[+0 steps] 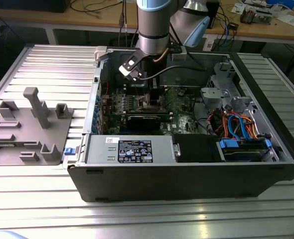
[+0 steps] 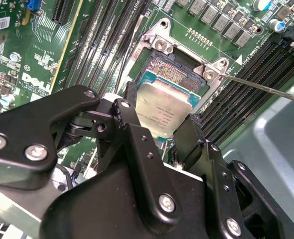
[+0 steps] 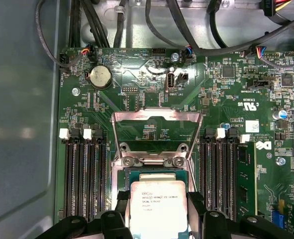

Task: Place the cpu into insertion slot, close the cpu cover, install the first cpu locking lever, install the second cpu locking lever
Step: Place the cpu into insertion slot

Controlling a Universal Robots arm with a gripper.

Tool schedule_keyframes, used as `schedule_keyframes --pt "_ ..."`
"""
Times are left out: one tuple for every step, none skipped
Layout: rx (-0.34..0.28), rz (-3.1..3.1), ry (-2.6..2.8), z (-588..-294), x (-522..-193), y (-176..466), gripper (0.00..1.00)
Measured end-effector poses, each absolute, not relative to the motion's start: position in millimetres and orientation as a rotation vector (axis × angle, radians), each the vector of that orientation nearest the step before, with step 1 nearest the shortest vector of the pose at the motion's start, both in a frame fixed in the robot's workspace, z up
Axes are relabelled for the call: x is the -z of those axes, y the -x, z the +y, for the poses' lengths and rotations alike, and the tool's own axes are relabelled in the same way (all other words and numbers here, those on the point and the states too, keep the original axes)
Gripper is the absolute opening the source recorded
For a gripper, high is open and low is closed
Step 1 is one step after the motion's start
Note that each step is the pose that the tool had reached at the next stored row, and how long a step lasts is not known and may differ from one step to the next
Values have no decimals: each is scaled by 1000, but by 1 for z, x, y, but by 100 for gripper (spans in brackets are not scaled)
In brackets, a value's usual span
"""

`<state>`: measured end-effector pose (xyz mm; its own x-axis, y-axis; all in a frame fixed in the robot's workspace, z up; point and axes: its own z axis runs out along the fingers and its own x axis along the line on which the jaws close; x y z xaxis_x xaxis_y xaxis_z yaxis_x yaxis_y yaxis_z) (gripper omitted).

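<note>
Grasping the flat silver-grey square cpu (image 3: 158, 211) between black fingers (image 3: 122, 200), the gripper (image 3: 158, 198) holds it over the pale-rimmed insertion slot (image 2: 168, 68); the silvery cpu cover (image 3: 157, 116) stands open beyond.

Exterior view: diffuse overhead room light, moderately bright. The slatted table (image 1: 32, 209) glares white in front of the arm (image 1: 153, 25), nearly washed out at the frame's lower edge. The case (image 1: 187, 174) interior below the arm sits in shade, and its near wall reads almost black.

First wrist view: the motherboard (image 3: 137, 74) beyond the gripper (image 3: 158, 209) is evenly lit, with no hard shadows. The grey case wall (image 3: 17, 124) beside it carries soft pale reflections.

Second wrist view: the cpu (image 2: 167, 107), clamped in the gripper (image 2: 159, 119), shows a dull sheen. Screw heads on the black fingers (image 2: 137, 144) catch small highlights. The locking lever (image 2: 261, 87) glints as a thin bright line.
</note>
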<state>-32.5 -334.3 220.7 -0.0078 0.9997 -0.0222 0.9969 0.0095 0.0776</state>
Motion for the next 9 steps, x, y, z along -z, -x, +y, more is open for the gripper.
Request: schedule_keyframes --pt "-61 2181 -2162 -334 -220 32 54" --pt "-60 2181 -2162 -334 -220 33 54" --pt "-60 2181 -2162 -334 -220 33 54" --pt "-61 2181 -2162 -334 -220 33 54" --pt "-60 2181 -2162 -334 -219 33 54" --pt "-60 2181 -2162 -334 -219 33 54" --pt "-60 2181 -2162 -334 -218 33 54" --pt "-61 2180 -2162 -334 -218 33 54" --pt "-61 2181 -2162 -334 -218 33 54"
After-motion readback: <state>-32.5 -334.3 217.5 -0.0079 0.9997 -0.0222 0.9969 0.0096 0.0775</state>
